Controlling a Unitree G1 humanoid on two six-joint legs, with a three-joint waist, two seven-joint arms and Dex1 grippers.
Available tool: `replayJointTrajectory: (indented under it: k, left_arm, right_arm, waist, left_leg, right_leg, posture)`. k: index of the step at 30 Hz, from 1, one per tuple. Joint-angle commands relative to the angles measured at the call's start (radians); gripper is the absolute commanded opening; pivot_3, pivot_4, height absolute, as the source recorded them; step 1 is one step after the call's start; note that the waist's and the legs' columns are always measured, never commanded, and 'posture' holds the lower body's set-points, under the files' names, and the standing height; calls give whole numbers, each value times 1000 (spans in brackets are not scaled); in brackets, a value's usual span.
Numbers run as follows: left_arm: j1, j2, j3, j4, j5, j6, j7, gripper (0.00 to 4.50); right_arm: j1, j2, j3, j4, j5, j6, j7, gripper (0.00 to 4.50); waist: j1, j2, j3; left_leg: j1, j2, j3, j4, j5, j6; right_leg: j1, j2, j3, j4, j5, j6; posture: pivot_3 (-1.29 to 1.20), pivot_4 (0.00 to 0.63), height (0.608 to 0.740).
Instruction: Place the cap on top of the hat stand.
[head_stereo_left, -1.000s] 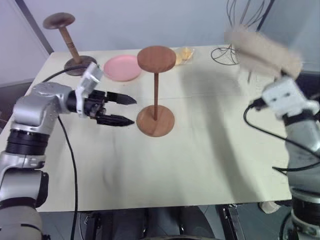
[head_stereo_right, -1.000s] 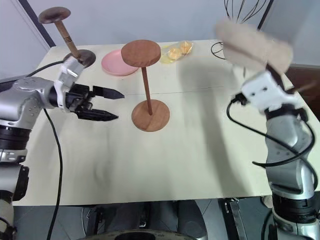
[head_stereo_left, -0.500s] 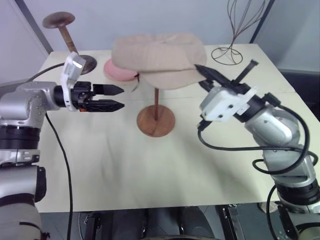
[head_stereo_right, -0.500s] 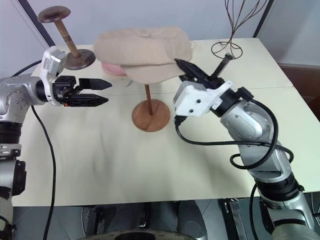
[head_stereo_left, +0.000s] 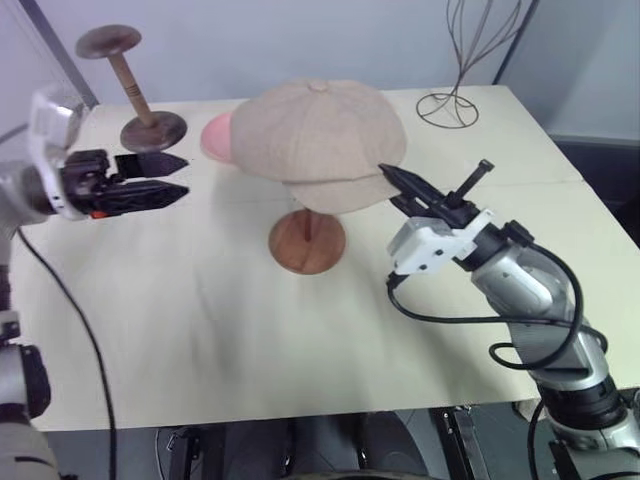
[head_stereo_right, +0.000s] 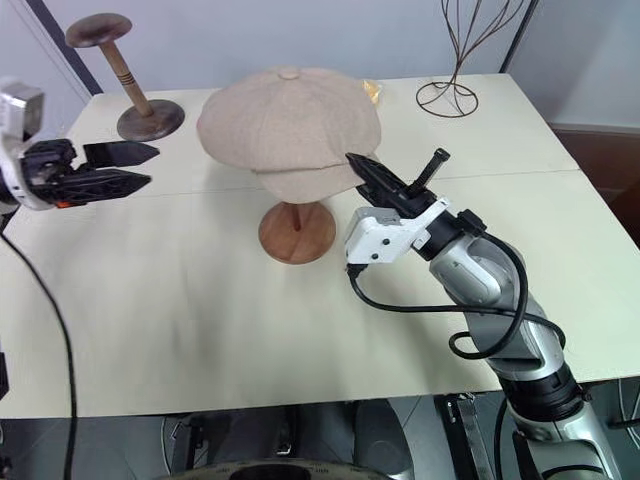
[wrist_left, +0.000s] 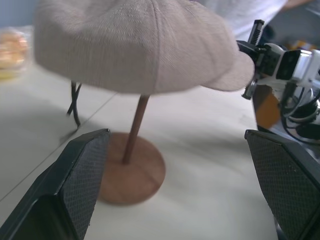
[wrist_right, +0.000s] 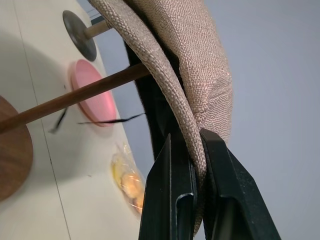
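The beige cap (head_stereo_left: 318, 135) lies over the top of the reddish-brown hat stand and hides its disc. Below it I see the thin stem (wrist_left: 135, 127) and round base (head_stereo_left: 307, 241). My right gripper (head_stereo_left: 393, 181) is shut on the cap's short brim (wrist_right: 186, 131) from the right, its black fingers (wrist_right: 169, 192) pinching the fabric. My left gripper (head_stereo_left: 183, 174) stands open well to the left of the stand, pointing toward it, with nothing between its fingers (wrist_left: 82, 175).
A darker, shorter stand (head_stereo_left: 135, 92) is at the table's back left. A pink plate (head_stereo_left: 214, 140) peeks out behind the cap. A black wire stand (head_stereo_left: 468, 60) rises at the back right. A packet of yellow items (wrist_right: 127, 182) lies behind the cap.
My right gripper swung the cap from the right over to the hat stand, keeping about the same height. My left gripper drew back to the left, still open.
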Motion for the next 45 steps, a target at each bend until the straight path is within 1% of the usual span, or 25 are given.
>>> replayJointTrajectory:
  k: [1,4,7,13,14,17,20,22,26,28,31,32,34,35,37,38,39,40,41,42,45]
  left_arm:
    - [-36,20,48,18,-14,-18,6,4500]
    - [-57,21,50,41,-2,-33,13,4500]
    - [-50,12,39,7,-8,-39,12,4500]
    - [-49,-11,9,-53,-16,-34,-10,4500]
    - [-46,-12,0,-62,-12,-38,-18,4500]
    - [-39,-14,-26,-92,-8,-50,-46,4500]
    - [-45,-19,-44,-135,-9,-68,-68,4500]
    - [-50,-15,-70,-175,4,-108,-86,4500]
    - [-19,1,-145,-280,43,-270,-92,4500]
    - [1,-3,-185,-322,96,-404,-92,4500]
    - [20,-41,-213,-367,168,-543,-92,4500]
    - [30,-61,-219,-378,187,-598,-90,4500]
    - [36,-166,-220,-397,229,-749,-11,4500]
    - [37,-214,-218,-400,251,-808,32,4500]
    - [52,-292,-216,-404,279,-945,59,4500]
    - [63,-332,-216,-406,295,-1029,75,4500]
    - [75,-365,-216,-413,291,-1065,90,4500]
    - [84,-387,-218,-416,292,-1090,105,4500]
    - [87,-418,-219,-400,307,-1163,120,4500]
    - [95,-432,-226,-390,310,-1197,118,4500]
    - [116,-475,-249,-334,331,-1372,104,4500]
  right_arm:
    - [-18,11,-14,3,-11,-39,-23,56]
    - [-20,21,-13,20,-18,-58,-31,56]
    - [-15,37,-13,28,-12,-66,-33,1019]
    - [18,40,-18,10,-35,-68,-24,4066]
    - [29,34,-23,2,-42,-65,-21,4427]
    - [84,8,-51,-39,-43,-43,11,4427]
    - [213,-24,-115,-134,20,1,86,4427]
    - [338,-37,-201,-240,113,61,157,4427]
    - [511,-47,-395,-437,358,271,302,4427]
    - [568,-59,-522,-509,508,390,356,4427]
    - [622,-125,-730,-527,817,508,365,4427]
    - [634,-159,-811,-527,964,562,338,4427]
    - [665,-251,-1024,-511,1379,660,232,4427]
    - [685,-302,-1113,-494,1555,685,187,4427]
    - [726,-410,-1266,-437,1845,717,123,4427]
    - [745,-451,-1336,-412,1948,737,112,4427]
    - [762,-485,-1394,-395,2008,764,107,4427]
    - [775,-510,-1436,-386,2037,790,105,4427]
    - [788,-527,-1471,-380,2038,819,109,4427]
    - [800,-537,-1498,-374,2037,843,110,4427]
    - [818,-555,-1563,-346,2052,900,115,4427]
  waist:
    - [8,-2,1]
    - [11,-3,1]
    - [4,-3,1]
    - [-1,-3,1]
    - [-2,-3,1]
    - [1,-3,1]
    - [6,-3,2]
    - [8,-3,2]
    - [14,-4,2]
    - [16,-4,2]
    - [25,-4,2]
    - [28,-4,2]
    - [34,-3,2]
    - [40,-3,2]
    - [48,-6,4]
    - [49,-7,5]
    - [48,-9,5]
    - [48,-9,5]
    - [49,-9,5]
    - [52,-10,6]
    - [54,-10,6]
  left_leg:
    - [0,0,0,1,0,0]
    - [0,-1,0,1,0,0]
    - [0,-1,0,1,0,0]
    - [0,0,0,0,0,0]
    - [0,0,0,0,0,0]
    - [0,0,0,0,0,0]
    - [0,0,0,0,0,0]
    - [0,0,0,1,0,0]
    - [0,0,0,1,-1,1]
    - [1,1,0,1,-1,1]
    - [2,1,0,1,-1,1]
    - [2,1,0,1,-1,2]
    - [3,1,0,1,-2,3]
    - [3,1,-1,2,-2,3]
    - [4,1,-1,2,-2,4]
    - [4,1,-1,2,-2,4]
    - [4,1,-1,2,-2,4]
    - [5,2,-1,2,-3,5]
    - [4,2,0,2,-4,6]
    - [4,2,0,2,-4,6]
    - [3,2,0,2,-4,7]
  right_leg:
    - [1,0,0,0,0,0]
    - [1,-1,0,0,0,0]
    - [0,0,0,0,0,0]
    - [0,0,0,0,0,0]
    - [0,0,0,0,0,0]
    - [0,0,0,0,0,0]
    - [0,0,0,0,0,0]
    - [1,0,0,0,0,0]
    - [2,-1,0,-1,0,0]
    - [3,-1,0,-1,0,0]
    - [4,0,0,-2,0,0]
    - [5,-1,0,-2,0,0]
    - [8,-1,0,-4,0,0]
    - [10,-2,0,-4,0,0]
    - [12,-5,-1,-6,1,1]
    - [13,-5,-1,-8,1,1]
    - [13,-6,-2,-10,1,2]
    - [14,-5,-2,-11,1,2]
    - [14,-5,-2,-12,2,2]
    - [14,-5,-1,-13,2,3]
    - [14,-2,-2,-15,3,5]
  posture:
    - [0,150,740]
    - [0,150,740]
    - [0,150,740]
    - [0,150,740]
    - [0,150,740]
    - [0,150,740]
    - [0,150,740]
    - [0,150,740]
    - [0,150,740]
    - [0,150,740]
    - [0,150,740]
    - [0,150,740]
    - [0,150,740]
    - [0,150,740]
    - [0,150,740]
    - [0,150,740]
    - [0,150,740]
    - [0,150,740]
    - [0,150,740]
    - [0,150,740]
    - [0,150,740]
